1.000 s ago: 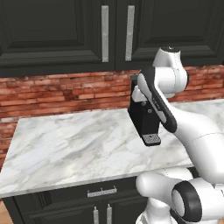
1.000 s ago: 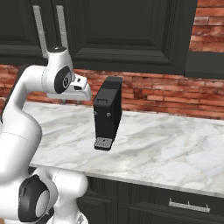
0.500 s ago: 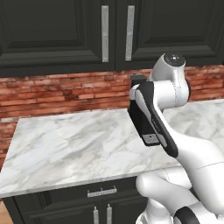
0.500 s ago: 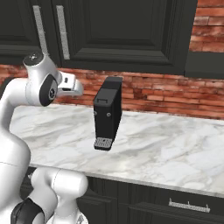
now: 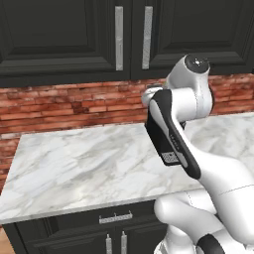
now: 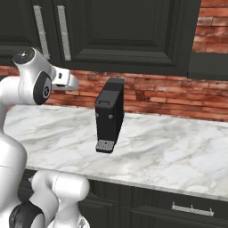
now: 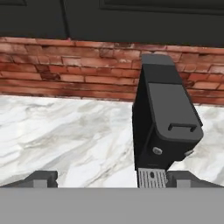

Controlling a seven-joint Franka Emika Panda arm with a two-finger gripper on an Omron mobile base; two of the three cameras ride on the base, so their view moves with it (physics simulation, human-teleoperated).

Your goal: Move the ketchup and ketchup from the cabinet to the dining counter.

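**A:** What stands on the marble worktop [image 6: 178,151]?

**B:** A black coffee machine [image 6: 110,115], upright, with its back near the brick wall [image 6: 178,100]. Its small grilled tray sticks out at the foot, towards the front edge.

**A:** And the cabinet?

**B:** The cabinet [image 6: 124,31] hangs above the coffee machine, over the brick. Its panelled doors are shut. Seen from the right base camera, the two long silver bar handles [image 6: 64,32] lie up and to the left of the machine. Whatever stands behind those doors is hidden, so I cannot place the ketchup bottles.

**A:** Where is the arm?

**B:** The arm [image 6: 26,89] rises to the left of the coffee machine in the right base view. Its white hand is level with the machine's top and points towards it, but stays apart from it.

**A:** The jaws?

**B:** Released. In the hand view the two dark fingertips [image 7: 42,178] stand far apart at the bottom, and nothing is gripped between them. The coffee machine is ahead of them, a little right of middle, with its tray just inside the right-hand tip.

**A:** Anything lower down?

**B:** Black drawers below the coffee machine, under the worktop edge, each with a short silver handle [image 6: 189,208].
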